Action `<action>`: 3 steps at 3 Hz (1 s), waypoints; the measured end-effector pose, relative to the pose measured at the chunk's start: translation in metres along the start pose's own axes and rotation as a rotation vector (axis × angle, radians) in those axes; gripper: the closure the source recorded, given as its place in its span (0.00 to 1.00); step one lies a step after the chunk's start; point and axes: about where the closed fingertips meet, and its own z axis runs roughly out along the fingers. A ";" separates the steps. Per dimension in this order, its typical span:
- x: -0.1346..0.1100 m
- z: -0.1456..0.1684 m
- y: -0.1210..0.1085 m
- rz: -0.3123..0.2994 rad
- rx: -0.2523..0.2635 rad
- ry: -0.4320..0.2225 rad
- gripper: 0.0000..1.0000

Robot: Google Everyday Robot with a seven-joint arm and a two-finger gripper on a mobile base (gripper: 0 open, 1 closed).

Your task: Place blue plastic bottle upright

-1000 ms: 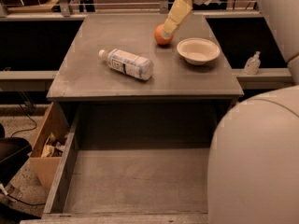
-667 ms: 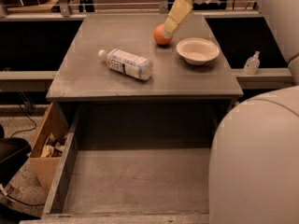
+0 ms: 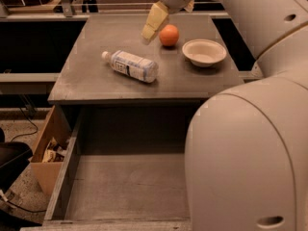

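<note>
The blue plastic bottle [image 3: 133, 66] lies on its side on the grey table [image 3: 96, 83], left of centre, with its white cap pointing to the back left. My gripper [image 3: 148, 32] hangs down from the arm at the back of the table. It is above and behind the bottle, just left of the orange ball [image 3: 169, 35], and touches neither.
A white bowl [image 3: 204, 52] sits right of the ball. My arm's large pale body [image 3: 250, 143] fills the right foreground. An open grey drawer sticks out from the front of the table. A cardboard box [image 3: 48, 153] with clutter stands on the floor at left.
My gripper has moved left, from over the orange ball to a spot beside it, closer to the bottle. The bottle, ball and bowl have not moved.
</note>
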 end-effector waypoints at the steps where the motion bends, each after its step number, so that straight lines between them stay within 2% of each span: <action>1: -0.030 0.023 0.023 -0.069 -0.041 0.018 0.00; 3: -0.062 0.045 0.051 -0.184 -0.131 0.007 0.00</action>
